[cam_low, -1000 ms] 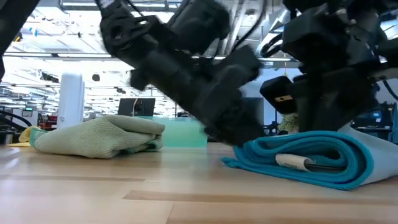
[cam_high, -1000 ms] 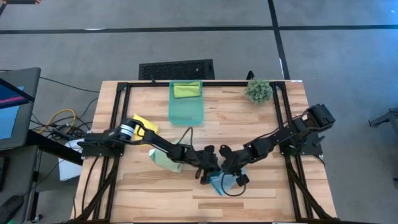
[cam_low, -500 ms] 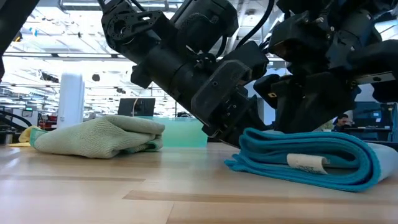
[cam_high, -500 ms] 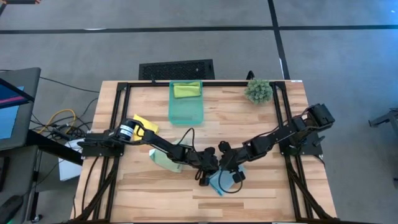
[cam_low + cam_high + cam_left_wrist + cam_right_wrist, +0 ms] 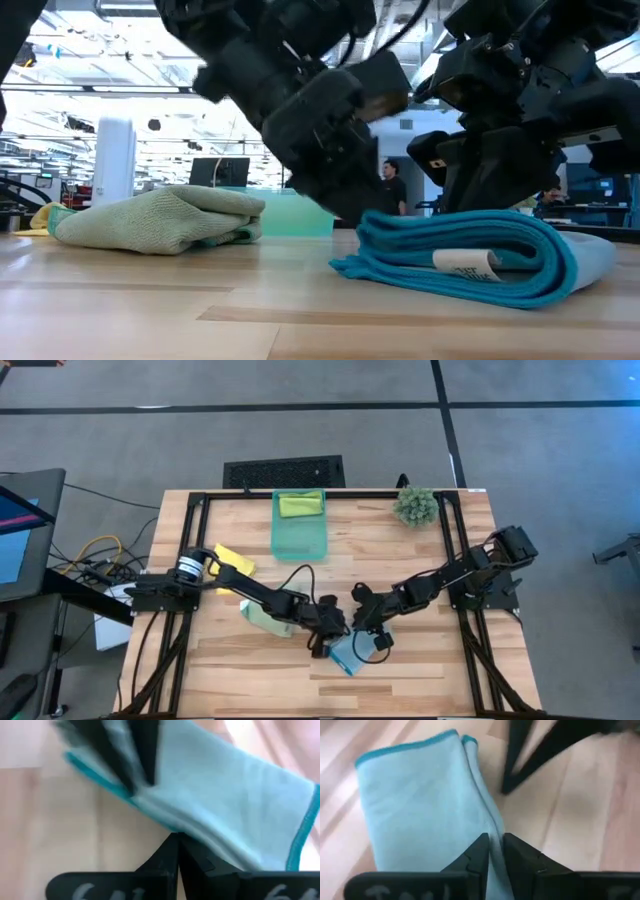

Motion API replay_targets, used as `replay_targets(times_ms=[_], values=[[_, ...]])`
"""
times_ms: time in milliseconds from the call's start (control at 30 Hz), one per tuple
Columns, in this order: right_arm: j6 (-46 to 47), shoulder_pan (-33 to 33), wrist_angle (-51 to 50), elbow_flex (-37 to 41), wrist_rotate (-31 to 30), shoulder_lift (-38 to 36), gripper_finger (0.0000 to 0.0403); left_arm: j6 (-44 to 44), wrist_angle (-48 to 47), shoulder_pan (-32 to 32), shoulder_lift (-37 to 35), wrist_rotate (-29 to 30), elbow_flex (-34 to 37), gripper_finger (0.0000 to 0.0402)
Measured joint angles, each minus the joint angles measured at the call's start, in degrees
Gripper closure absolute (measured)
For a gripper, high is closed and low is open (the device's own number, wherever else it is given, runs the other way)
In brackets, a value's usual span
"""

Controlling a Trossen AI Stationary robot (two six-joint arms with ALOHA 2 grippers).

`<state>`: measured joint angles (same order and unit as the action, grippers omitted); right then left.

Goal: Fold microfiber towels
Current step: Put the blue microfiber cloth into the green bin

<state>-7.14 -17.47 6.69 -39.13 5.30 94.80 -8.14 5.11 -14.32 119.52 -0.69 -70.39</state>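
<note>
The light blue towel lies folded in several layers near the table's middle front; the low view shows its stack flat on the wood. My left gripper is shut at its left edge. My right gripper is part open at its far right side. The pale green towel lies bunched on the table left of them. The yellow towel lies near the left arm's base. The lime green towel lies in the teal bin. My left gripper meets the light blue towel's layered edge with the tips of its shut fingers, slanting down from the table's left. How many layers lie between them does not show. The towel rests on the table. My right gripper pinches the towel's folded edge between its two fingers, slanting down from the table's right and lying along that edge. The towel lies flat on the table under it.
A small spiky green plant stands at the far right corner. The teal bin stands at the far middle. A person shows far off in the room. Bare wood lies along the near edge.
Both grippers have gone a little toward the table's left edge, the left staying shut and the right part open. The folded light blue towel has slid along the table with them toward the left and keeps its fold.
</note>
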Motion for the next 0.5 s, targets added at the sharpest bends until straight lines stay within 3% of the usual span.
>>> replay_targets(times_ms=[233,500], values=[[-1.5,-0.5,2.8,-0.2,0.9,0.0,0.0299,-2.3,-12.2,-2.1,-4.1,9.9,0.0,0.0401],[-5.3,0.8,4.1,-2.6,6.4,2.8,0.0168,-4.3,-17.6,-3.3,-6.2,15.0,-0.1,0.0401]])
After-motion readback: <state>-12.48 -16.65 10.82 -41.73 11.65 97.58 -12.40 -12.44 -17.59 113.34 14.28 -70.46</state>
